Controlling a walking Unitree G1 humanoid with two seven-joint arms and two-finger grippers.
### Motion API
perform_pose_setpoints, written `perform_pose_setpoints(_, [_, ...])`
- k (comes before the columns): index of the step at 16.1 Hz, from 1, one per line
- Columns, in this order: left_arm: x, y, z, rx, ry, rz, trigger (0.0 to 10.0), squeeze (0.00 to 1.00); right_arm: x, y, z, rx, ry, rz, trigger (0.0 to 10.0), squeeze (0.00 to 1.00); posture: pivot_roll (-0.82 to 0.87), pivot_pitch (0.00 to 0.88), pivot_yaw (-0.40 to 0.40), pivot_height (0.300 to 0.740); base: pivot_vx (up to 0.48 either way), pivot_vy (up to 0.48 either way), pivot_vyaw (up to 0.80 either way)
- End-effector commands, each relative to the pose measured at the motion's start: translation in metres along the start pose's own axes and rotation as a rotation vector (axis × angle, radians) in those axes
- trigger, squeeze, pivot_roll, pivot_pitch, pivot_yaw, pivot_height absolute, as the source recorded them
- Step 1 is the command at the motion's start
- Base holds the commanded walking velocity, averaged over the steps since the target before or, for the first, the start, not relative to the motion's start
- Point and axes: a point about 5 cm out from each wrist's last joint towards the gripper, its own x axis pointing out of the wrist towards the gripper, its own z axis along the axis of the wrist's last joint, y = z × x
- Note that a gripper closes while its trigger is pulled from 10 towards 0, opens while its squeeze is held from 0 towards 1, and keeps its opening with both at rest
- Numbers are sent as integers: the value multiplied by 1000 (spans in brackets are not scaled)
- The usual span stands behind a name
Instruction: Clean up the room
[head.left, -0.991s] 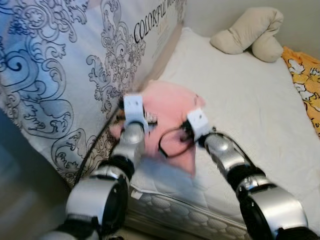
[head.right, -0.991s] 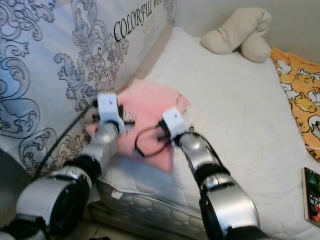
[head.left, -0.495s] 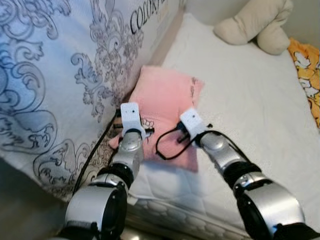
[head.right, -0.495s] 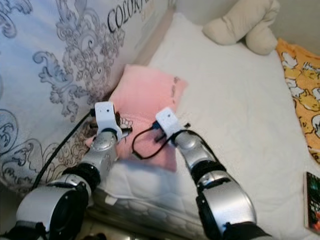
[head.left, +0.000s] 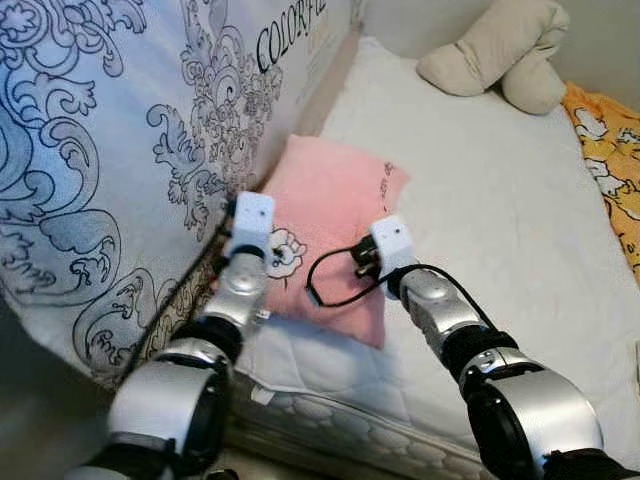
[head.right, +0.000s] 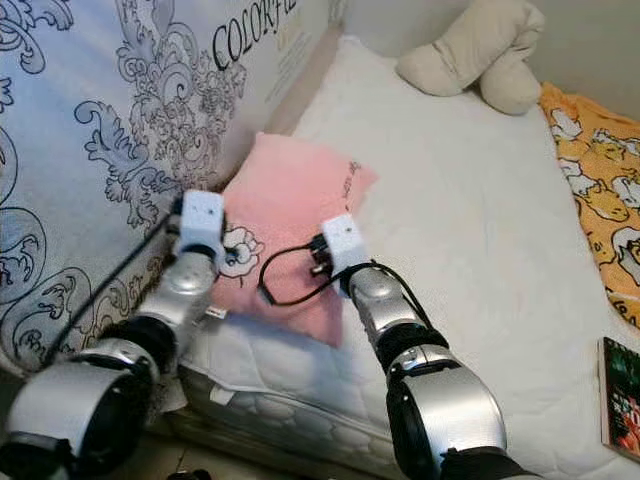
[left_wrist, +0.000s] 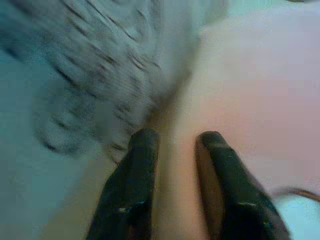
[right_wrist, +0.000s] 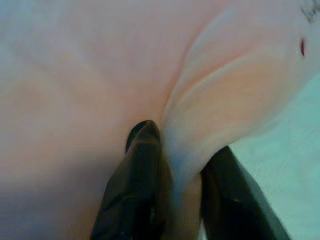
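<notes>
Pink cloth was the matter in hand: 1 pink pillow (head.left: 335, 215) lay on the white mattress (head.left: 500, 230), pressed against the patterned mattress (head.left: 120, 150) leaning at its 9 o'clock. The right end effector (right_wrist: 175, 165) had its 2 fingers pinched on a fold of the pillow's edge. The left end effector (left_wrist: 172, 145) was narrowly parted, straddling the pillow's other edge without clearly clamping it. The step looked like letting go of the pillow; next, the right would need to open before both draw away. Also counted: 1 beige plush toy (head.left: 500, 55) at 1 o'clock, 1 orange blanket (head.left: 610, 160), 1 book (head.right: 620, 400).
</notes>
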Motion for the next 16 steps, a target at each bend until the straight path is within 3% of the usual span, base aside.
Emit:
perform_pose_setpoints(1, [1, -3, 9, 20, -46, -10, 10000, 1000, -4, -5, -15, 104, 39, -15, 10000, 1000, 139, 127, -162, 740, 0, 0, 0])
perform_pose_setpoints(3, [2, 1, 15, 38, -97, -22, 10000, 1000, -6, -5, -20, 197, 31, -19, 10000, 1000, 143, 67, -135, 740, 0, 0, 0])
perform_pose_setpoints(4, [2, 1, 19, 13, -128, -38, 10000, 1000, -7, -6, -22, 252, 17, -18, 10000, 1000, 139, 37, -115, 740, 0, 0, 0])
perform_pose_setpoints(5, [2, 2, 26, -45, -178, -63, 10000, 1000, -9, -10, -25, 372, -4, -45, 10000, 1000, 132, 13, -97, 740, 0, 0, 0])
perform_pose_setpoints(6, [1, 0, 27, -93, -181, -83, 10000, 1000, -9, -11, -24, 415, -28, -60, 10000, 1000, 137, 0, -88, 740, 0, 0, 0])
perform_pose_setpoints(8, [-7, -4, 24, -208, -196, -146, 10000, 1000, -11, -15, -9, 386, -159, -84, 10000, 1000, 149, 0, -65, 740, 0, 0, 0])
perform_pose_setpoints(9, [-18, -8, 16, -253, -188, -182, 10000, 1000, -22, -22, -3, 254, -272, -162, 10000, 1000, 154, 0, -52, 740, 0, 0, 0])
perform_pose_setpoints(10, [-22, -9, 14, -252, -197, -203, 10000, 1000, -29, -24, -6, 216, -301, -200, 10000, 1000, 163, 0, -52, 740, 0, 0, 0])
perform_pose_setpoints(11, [-34, -10, 10, -229, -233, -244, 10000, 1000, -56, -31, -29, 138, -308, -309, 10000, 1000, 165, 0, -47, 740, 0, 0, 0])
perform_pose_setpoints(12, [-36, -11, 9, -227, -237, -257, 10000, 1000, -62, -32, -36, 133, -302, -325, 10000, 1000, 166, 0, -45, 740, 0, 0, 0])
perform_pose_setpoints(13, [-41, -13, 6, -241, -245, -296, 10000, 478, -79, -31, -57, 98, -285, -363, 10000, 216, 157, 0, -39, 740, 0, 0, 0])
perform_pose_setpoints(14, [-46, -14, 6, -235, -260, -315, 10000, 0, -86, -31, -68, 89, -265, -383, 10000, 0, 155, 0, -37, 740, 0, 0, 0])
perform_pose_setpoints(15, [-57, -14, 3, -267, -277, -318, 10000, 0, -102, -33, -85, 91, -251, -459, 10000, 0, 141, 0, -27, 740, 0, -480, 0])
perform_pose_setpoints(16, [-60, -13, 0, -287, -267, -299, 10000, 0, -107, -34, -83, 90, -275, -476, 10000, 0, 135, 0, -25, 740, 0, -480, 0])
